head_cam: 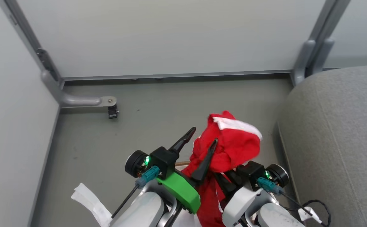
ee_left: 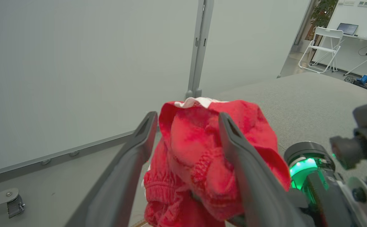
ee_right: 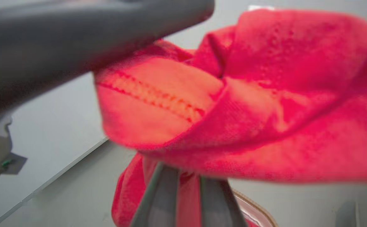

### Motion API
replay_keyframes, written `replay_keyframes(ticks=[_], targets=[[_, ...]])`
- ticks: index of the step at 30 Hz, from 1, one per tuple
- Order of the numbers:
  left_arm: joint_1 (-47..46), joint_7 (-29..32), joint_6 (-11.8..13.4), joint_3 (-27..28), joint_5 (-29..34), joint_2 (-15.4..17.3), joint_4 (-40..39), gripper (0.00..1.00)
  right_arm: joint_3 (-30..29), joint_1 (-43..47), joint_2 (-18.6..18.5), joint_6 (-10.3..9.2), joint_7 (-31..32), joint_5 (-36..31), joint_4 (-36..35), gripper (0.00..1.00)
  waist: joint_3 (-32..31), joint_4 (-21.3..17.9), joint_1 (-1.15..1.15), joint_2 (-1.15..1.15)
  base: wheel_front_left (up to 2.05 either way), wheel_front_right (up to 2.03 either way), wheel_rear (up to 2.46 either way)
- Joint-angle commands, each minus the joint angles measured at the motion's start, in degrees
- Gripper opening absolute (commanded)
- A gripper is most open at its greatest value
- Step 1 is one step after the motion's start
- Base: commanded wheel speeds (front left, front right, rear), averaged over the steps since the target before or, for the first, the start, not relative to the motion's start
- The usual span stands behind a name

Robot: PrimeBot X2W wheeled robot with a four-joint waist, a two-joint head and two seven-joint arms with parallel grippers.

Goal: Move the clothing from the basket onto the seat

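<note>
The red clothing (head_cam: pixel 234 148) with a white band hangs bunched in the air in front of me, left of the grey seat (head_cam: pixel 338 132). My right gripper (head_cam: pixel 226 183) comes up under the bundle and is shut on its fabric. In the right wrist view its fingers (ee_right: pixel 158 201) stand close together with the clothing (ee_right: pixel 265 110) pinched between them. My left gripper (head_cam: pixel 204 134) is open, and its fingers (ee_left: pixel 139 148) straddle the clothing (ee_left: pixel 196 148) without pinching it. A piece of the basket's brown rim (ee_right: pixel 259 211) shows below.
Pale partition panels on grey posts (head_cam: pixel 309 53) wall in the floor ahead and to the left. A post's foot with a caster (head_cam: pixel 112 112) sticks out onto the floor at the left. A white strip (head_cam: pixel 90 203) lies at the lower left. A black cable (head_cam: pixel 319 208) trails by the seat.
</note>
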Motion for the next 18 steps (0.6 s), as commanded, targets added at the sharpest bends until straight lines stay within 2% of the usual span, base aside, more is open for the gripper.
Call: replay_keyframes(ticks=[1,10,18], targets=[[0.9,0.0,-0.1,0.7,0.8,0.1,0.3,1.00,-0.2,0.8,-0.3,-0.06,-0.1,-0.2,-0.6,0.00,0.2,-4.5,0.00,0.00,0.00,0.00,0.00],[2.3,0.0,-0.6,4.7,2.9,0.1,1.4,1.00,-1.6,2.6,-0.2,-0.07,-0.1,-0.8,-2.4,0.00,1.4,-17.7,0.00,0.00,0.00,0.00,0.00],[2.7,0.0,-1.1,5.8,4.0,0.1,2.1,1.00,-3.5,4.7,-0.7,-0.07,-0.1,-0.3,-4.2,0.00,2.4,-27.1,0.00,0.00,0.00,0.00,0.00]])
